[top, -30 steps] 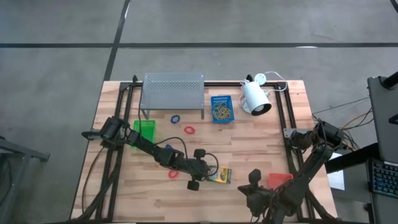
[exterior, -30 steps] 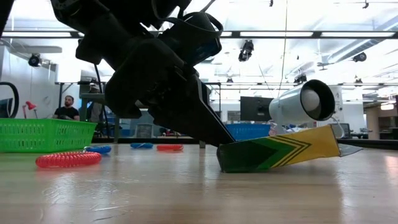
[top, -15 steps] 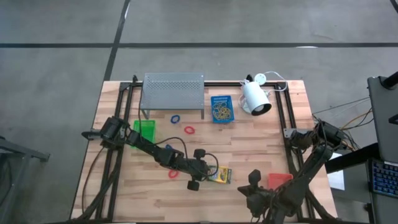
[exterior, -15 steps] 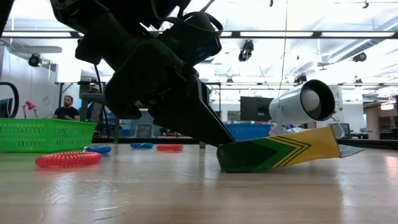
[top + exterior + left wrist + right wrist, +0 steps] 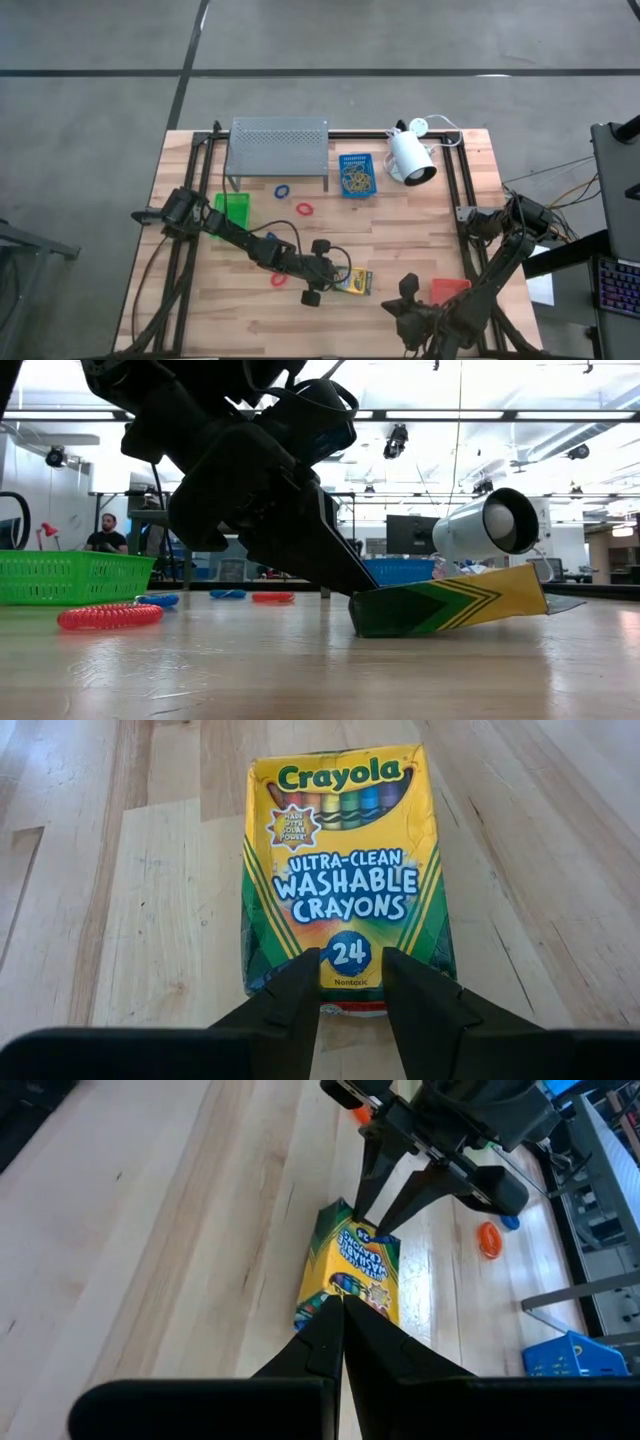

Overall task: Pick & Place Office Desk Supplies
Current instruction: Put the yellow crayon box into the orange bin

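A yellow and green crayon box [image 5: 354, 282] lies near the middle of the table's front half. In the low view the box [image 5: 450, 600] has its right end raised. My left gripper [image 5: 352, 985] comes in from the table's left and stands slightly open at the box's "24" end. My right gripper [image 5: 340, 1308] hangs shut above the table, right of the box [image 5: 350, 1265], pointing at it and touching nothing. Loose on the table are two red loops [image 5: 279, 279] [image 5: 304, 209] and two blue loops [image 5: 282, 189]. My left gripper sets both fingertips [image 5: 295, 985] on the box's "24" end [image 5: 348, 960], with nothing pinched between them. The fingers slant down from the table's left, along the box. That end [image 5: 358, 615] stays at the table under the fingertip while the far end [image 5: 535, 585] stands higher.
A green tray [image 5: 234, 210] sits at the left. A blue tray [image 5: 356, 174] with tan rubber bands stands at the back, and a red-orange tray [image 5: 450, 290] lies at the front right. A grey perforated shelf [image 5: 279, 145] and a white lamp [image 5: 411, 155] line the far edge.
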`<state>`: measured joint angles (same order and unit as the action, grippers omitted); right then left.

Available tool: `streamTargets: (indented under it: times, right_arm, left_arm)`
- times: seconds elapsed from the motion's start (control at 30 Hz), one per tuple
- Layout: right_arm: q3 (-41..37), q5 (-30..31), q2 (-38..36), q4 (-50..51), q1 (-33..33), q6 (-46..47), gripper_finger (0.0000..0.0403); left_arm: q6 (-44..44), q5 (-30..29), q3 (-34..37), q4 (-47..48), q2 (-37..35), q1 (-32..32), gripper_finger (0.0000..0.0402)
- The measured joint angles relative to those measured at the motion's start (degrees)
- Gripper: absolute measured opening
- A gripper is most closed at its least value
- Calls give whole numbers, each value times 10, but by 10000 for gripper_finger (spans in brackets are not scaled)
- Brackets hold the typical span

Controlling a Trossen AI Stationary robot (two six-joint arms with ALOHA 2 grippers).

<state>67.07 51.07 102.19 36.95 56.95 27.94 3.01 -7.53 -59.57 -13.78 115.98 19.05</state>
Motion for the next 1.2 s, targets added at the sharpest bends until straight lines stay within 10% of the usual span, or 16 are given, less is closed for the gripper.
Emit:
streamTargets:
  times: [0.7,1.2]
  right_arm:
    - [0,1,0,-5,0,18,213]
    - [0,0,0,-7,0,17,231]
  left_arm:
    - [0,0,0,-1,0,0,117]
    - [0,0,0,-1,0,0,117]
